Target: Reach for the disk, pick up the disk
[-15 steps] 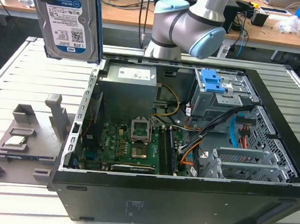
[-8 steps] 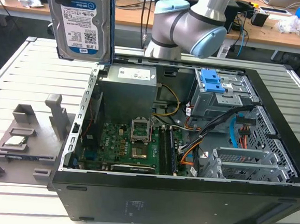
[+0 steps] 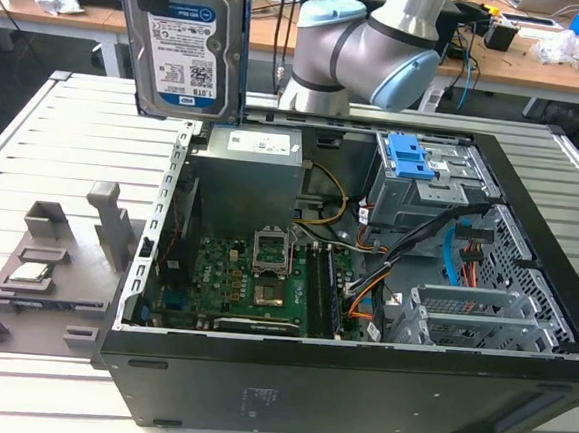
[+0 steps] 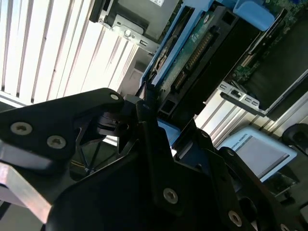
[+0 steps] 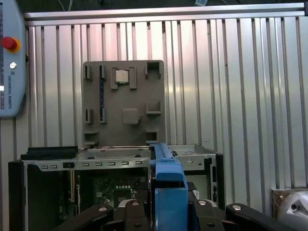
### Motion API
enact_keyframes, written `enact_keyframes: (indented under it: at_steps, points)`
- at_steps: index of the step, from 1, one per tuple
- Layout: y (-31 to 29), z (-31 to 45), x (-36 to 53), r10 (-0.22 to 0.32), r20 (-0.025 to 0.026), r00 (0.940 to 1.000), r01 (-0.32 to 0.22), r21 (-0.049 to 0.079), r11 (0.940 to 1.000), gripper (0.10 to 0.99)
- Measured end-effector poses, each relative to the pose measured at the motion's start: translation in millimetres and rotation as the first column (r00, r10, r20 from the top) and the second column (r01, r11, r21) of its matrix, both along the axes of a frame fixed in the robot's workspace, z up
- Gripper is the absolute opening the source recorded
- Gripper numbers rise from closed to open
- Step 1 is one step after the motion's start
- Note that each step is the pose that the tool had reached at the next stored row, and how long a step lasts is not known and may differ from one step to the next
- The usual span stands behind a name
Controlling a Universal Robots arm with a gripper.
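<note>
1. Presently, the disk is seen lifted clear of the computer case. It hangs upright with its label facing the exterior view, at that view's upper left.
2. The jaws are judged to be pinching the disk by its blue carrier. In the first wrist view the carrier's edge stands between the black jaw parts. In the second wrist view the disk is seen edge-on beyond the same black parts.
3. The pickup is judged essentially made, since nothing else is seen bearing the disk.
4. Below it lie the open case, its green board and the drive cage with a blue latch. A grey holder tray is set on the slatted table beside the case. That tray is seen from above in the first wrist view, with a small square chip in one pocket.
5. For a good hold, the pinch is best taken squarely across the carrier's rails. The plastic is judged slippery and somewhat springy, and a skewed grip could let the drive pivot.
6. The disk should be held plumb and moved gently, as its weight hangs well below the jaws.
7. Clearance is to be watched at the case's rim and the cables. A snag there could twist the drive out.
</note>
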State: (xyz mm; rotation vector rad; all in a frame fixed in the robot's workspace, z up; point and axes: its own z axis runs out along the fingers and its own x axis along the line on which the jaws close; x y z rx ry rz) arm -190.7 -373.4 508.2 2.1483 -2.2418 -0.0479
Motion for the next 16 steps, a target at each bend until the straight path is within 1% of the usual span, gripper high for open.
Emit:
enact_keyframes:
  at_steps: [1,3,4,5,13,16]
  points:
    - [0.0,0.0,5.5,0.000,-0.0001,1.0000,0.000,0.000,1.0000,0.369]
    - [0.1,0.0,11.5,0.000,-0.0003,1.0000,0.000,0.000,1.0000,0.369]
    - [0.2,0.0,20.1,0.000,-0.0005,1.0000,0.000,0.000,1.0000,0.369]
    - [0.2,0.0,24.1,0.000,-0.0006,1.0000,0.000,0.000,1.0000,0.369]
    - [0.3,0.0,47.8,0.000,-0.0011,1.0000,0.000,0.000,1.0000,0.369]
    - [0.4,0.0,61.0,0.000,-0.0014,1.0000,0.000,0.000,1.0000,0.369]
